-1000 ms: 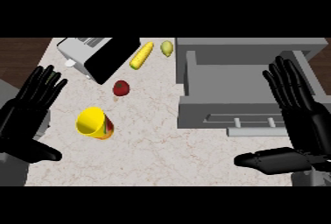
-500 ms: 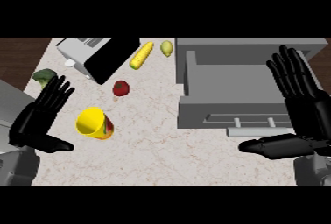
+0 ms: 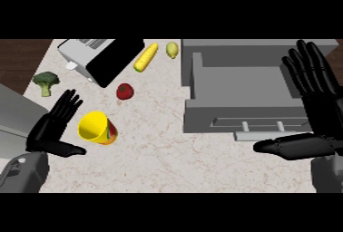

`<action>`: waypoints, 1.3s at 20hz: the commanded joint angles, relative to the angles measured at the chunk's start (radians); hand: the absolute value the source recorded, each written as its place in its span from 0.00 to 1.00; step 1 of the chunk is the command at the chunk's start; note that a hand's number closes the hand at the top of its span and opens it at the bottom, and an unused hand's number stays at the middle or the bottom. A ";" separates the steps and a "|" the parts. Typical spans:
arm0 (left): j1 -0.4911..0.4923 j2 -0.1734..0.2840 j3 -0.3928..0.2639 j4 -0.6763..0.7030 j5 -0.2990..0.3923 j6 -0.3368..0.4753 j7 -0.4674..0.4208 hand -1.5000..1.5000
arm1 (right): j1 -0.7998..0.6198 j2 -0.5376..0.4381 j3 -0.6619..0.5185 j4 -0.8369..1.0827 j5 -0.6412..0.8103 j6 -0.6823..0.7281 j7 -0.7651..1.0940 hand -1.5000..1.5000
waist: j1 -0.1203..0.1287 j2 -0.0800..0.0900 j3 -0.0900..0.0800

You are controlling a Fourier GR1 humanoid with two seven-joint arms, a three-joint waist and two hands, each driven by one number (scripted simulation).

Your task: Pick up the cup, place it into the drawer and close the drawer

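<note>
One yellow cup (image 3: 95, 128) at lower left of frame, standing upright, mouth facing up; left hand (image 3: 53, 129) just beside it on its left, fingers straight and spread, holding nothing; right hand (image 3: 316, 106) at right edge, fingers straight, thumb out, also holding nothing. One grey drawer (image 3: 237, 88) pulled open, upper right. Also one each: toaster (image 3: 100, 56) upper left, broccoli (image 3: 46, 81), red fruit (image 3: 124, 91), corn cob (image 3: 146, 57), pale green fruit (image 3: 172, 49). Surface: light marbled counter (image 3: 181, 158); dark wood floor (image 3: 23, 56) along upper left.
</note>
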 commanded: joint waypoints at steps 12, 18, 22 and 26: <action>-0.180 0.009 0.001 0.502 -0.153 0.062 -0.364 0.00 | -0.081 -0.026 -0.022 0.034 -0.020 0.012 0.056 0.00 | -0.015 0.007 -0.002; -0.165 -0.016 0.001 0.526 -0.159 0.057 -0.446 0.00 | 0.003 0.025 0.020 -0.014 0.020 -0.010 -0.006 0.00 | -0.028 0.010 -0.004; -0.139 -0.007 -0.007 0.542 -0.177 0.065 -0.507 0.00 | -0.048 -0.031 -0.052 0.009 -0.060 0.031 0.027 0.00 | -0.031 0.012 -0.005; -0.175 -0.026 -0.001 0.557 -0.179 0.096 -0.505 0.00 | -0.052 0.000 -0.020 0.015 -0.017 0.004 0.008 0.00 | -0.032 0.015 -0.005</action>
